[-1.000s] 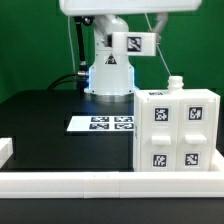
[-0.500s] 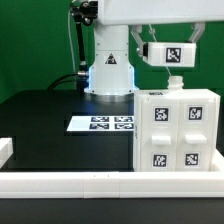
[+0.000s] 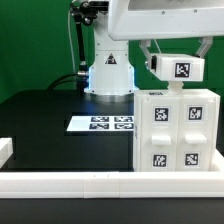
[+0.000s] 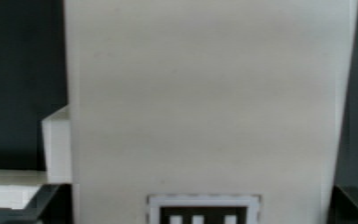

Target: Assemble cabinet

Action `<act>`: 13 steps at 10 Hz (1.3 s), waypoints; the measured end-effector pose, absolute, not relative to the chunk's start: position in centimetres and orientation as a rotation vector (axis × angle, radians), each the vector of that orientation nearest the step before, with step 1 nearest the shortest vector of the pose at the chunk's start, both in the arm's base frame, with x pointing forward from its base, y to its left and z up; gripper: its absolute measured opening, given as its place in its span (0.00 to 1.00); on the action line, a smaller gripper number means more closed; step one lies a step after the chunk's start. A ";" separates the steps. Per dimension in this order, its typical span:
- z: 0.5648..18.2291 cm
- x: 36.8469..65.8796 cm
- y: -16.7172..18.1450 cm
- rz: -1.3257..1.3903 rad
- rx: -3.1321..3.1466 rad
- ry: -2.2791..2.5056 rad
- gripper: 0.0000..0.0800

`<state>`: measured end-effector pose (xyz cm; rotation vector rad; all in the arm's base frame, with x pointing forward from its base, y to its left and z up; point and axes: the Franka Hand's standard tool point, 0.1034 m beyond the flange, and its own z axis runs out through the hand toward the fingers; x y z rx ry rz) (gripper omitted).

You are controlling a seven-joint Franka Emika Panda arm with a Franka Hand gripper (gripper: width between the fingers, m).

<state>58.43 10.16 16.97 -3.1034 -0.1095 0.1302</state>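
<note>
The cabinet (image 3: 178, 130), a big white box with several tagged drawer fronts, stands on the black table at the exterior view's right. My gripper (image 3: 177, 58) hangs just above its top, shut on a small white tagged block (image 3: 178, 68) that hovers close over the cabinet's top edge. The small knob on the cabinet top shows just below the block. In the wrist view a white face (image 4: 202, 100) fills most of the picture, with a tag (image 4: 202, 211) at its near end. My fingertips do not show clearly there.
The marker board (image 3: 102, 123) lies flat on the table in front of the robot base (image 3: 110, 72). A long low white border rail (image 3: 70, 183) runs along the front. A short white piece (image 3: 5, 150) sits at the left edge.
My gripper has carried the tagged block toward the exterior view's right and downward, from beside the robot base to just above the cabinet's top.
</note>
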 end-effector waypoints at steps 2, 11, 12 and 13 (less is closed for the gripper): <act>16.9 58.8 10.5 0.117 -3.103 -0.112 0.69; 15.3 59.7 9.7 0.134 -3.107 -0.095 0.69; 15.3 59.7 9.6 0.132 -3.107 -0.096 0.69; 15.3 59.7 9.6 0.130 -3.107 -0.096 0.69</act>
